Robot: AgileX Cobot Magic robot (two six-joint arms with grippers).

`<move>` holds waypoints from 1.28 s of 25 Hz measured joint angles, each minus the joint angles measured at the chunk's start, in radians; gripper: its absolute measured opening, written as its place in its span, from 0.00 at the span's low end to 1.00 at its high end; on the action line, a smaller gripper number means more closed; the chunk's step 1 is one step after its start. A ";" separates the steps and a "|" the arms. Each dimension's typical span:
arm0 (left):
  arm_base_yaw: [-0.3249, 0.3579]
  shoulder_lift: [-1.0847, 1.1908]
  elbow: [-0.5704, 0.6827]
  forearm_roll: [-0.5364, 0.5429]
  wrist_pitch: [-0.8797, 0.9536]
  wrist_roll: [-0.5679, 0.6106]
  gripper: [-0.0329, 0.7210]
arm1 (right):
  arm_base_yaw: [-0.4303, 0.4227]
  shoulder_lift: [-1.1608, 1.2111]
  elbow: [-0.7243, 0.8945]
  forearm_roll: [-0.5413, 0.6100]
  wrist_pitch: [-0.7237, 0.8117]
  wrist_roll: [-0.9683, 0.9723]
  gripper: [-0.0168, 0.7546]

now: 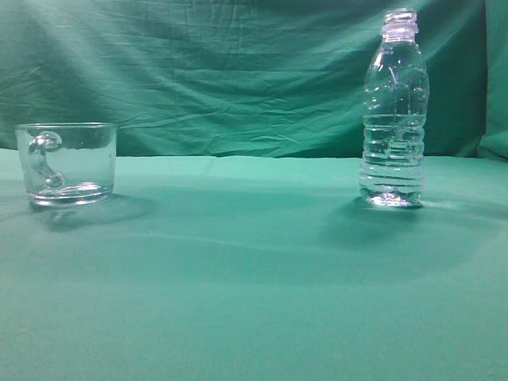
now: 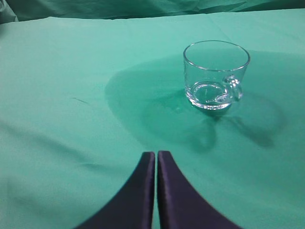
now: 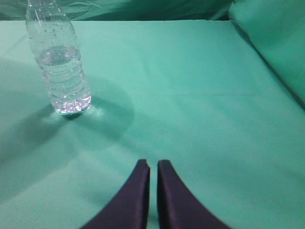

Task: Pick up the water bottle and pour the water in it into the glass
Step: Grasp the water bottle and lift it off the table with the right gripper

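Observation:
The water bottle (image 1: pixel 394 111) stands upright and capless on the right of the green table; it also shows in the right wrist view (image 3: pixel 58 59), far left. The water (image 3: pixel 59 71) fills its lower half, up to a faint level line. The glass (image 1: pixel 68 163), a short clear mug with a handle, stands on the left; it also shows in the left wrist view (image 2: pixel 215 75) and looks empty. My left gripper (image 2: pixel 156 153) is shut and empty, short of the glass. My right gripper (image 3: pixel 153 163) is shut and empty, short of the bottle. Neither gripper shows in the exterior view.
A green cloth covers the table (image 1: pixel 254 270) and hangs as a backdrop (image 1: pixel 222 71). In the right wrist view a raised fold of green cloth (image 3: pixel 276 43) lies at the right edge.

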 joint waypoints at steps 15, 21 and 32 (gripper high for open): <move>0.000 0.000 0.000 0.000 0.000 0.000 0.04 | 0.000 0.000 0.000 -0.065 -0.068 -0.002 0.08; 0.000 0.000 0.000 0.000 0.000 0.000 0.04 | 0.000 0.000 0.000 -0.019 -0.477 0.048 0.08; 0.000 0.000 0.000 0.000 0.000 0.000 0.04 | 0.000 0.234 -0.126 -0.018 -0.443 0.190 0.08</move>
